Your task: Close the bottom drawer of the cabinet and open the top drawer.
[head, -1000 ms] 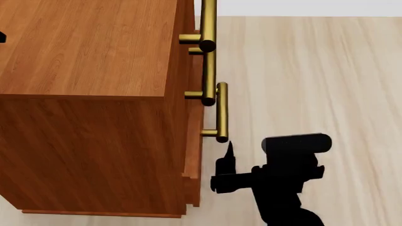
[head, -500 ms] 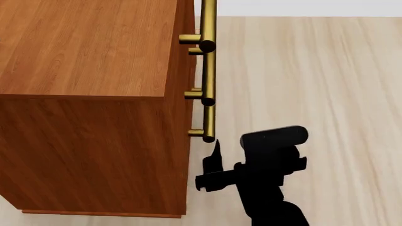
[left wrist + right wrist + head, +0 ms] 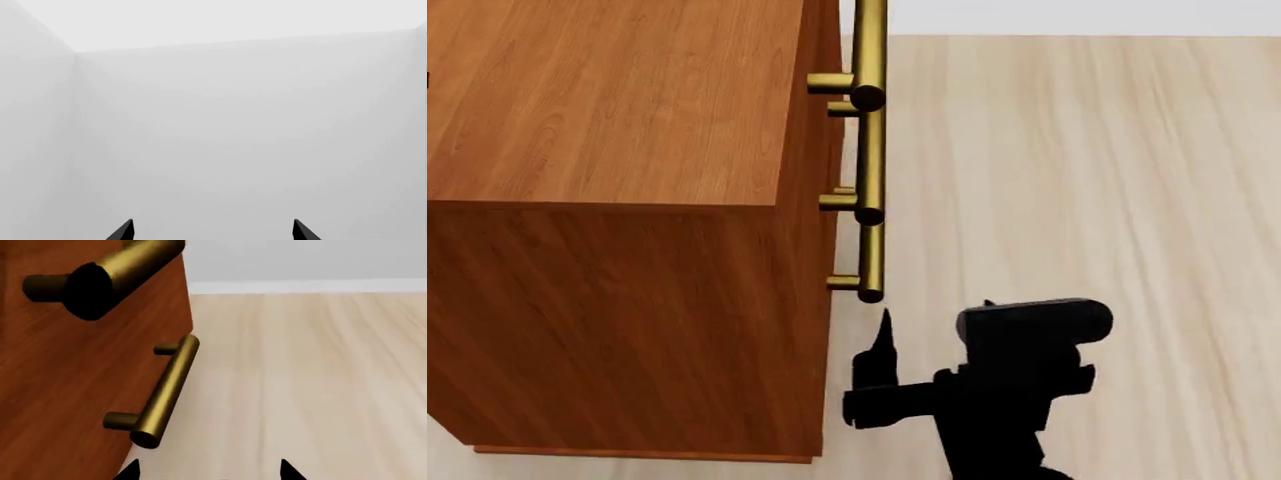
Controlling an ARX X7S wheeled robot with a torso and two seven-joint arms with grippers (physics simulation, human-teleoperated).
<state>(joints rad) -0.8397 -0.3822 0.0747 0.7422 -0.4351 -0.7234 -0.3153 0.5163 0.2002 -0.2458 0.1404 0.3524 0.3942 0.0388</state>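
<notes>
Three brass handles [image 3: 869, 150] line up flush down the front of the cabinet [image 3: 614, 200] at frame left, bottom drawer [image 3: 67, 405] shut. Right gripper [image 3: 874, 370], jaws apart and empty, sits just below the lowest handle; left gripper [image 3: 212, 231] faces blank wall, jaws apart

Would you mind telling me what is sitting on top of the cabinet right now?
In the head view, the visible part of the cabinet top is bare wood grain except for a small dark sliver of something at the far left edge. Its far and left portions run out of frame, so anything there cannot be seen.
</notes>
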